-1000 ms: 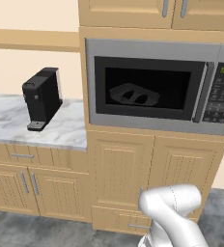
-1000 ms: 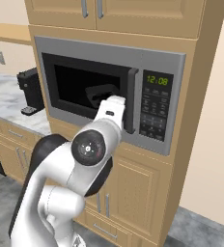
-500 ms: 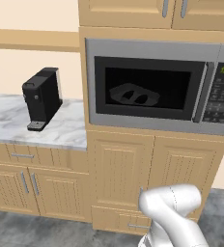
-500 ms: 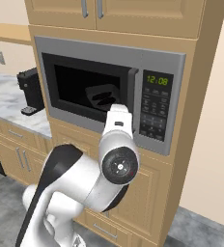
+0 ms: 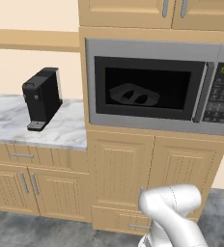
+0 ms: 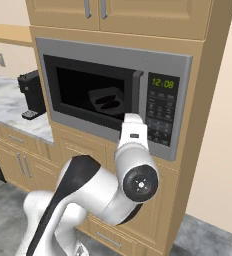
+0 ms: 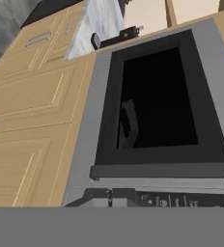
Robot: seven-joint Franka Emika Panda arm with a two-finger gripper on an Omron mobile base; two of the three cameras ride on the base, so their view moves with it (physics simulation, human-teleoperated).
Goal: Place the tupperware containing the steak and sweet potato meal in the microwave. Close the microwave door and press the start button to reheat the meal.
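microwave door [image 5: 147,89] shut, tupperware [image 5: 133,94] visible through the glass, sitting inside the microwave [image 6: 113,95] cavity with two dark lumps in it. arm raised in front of the keypad panel [image 6: 161,112], wrist hiding the gripper in the right base view. jaws closed, holding nothing. tupperware sits behind the door, apart from the jaws, coffee machine [image 5: 41,98] on the counter [image 5: 61,130] left

Shut microwave door [image 7: 157,101], tupperware [image 7: 127,126] dim behind glass.
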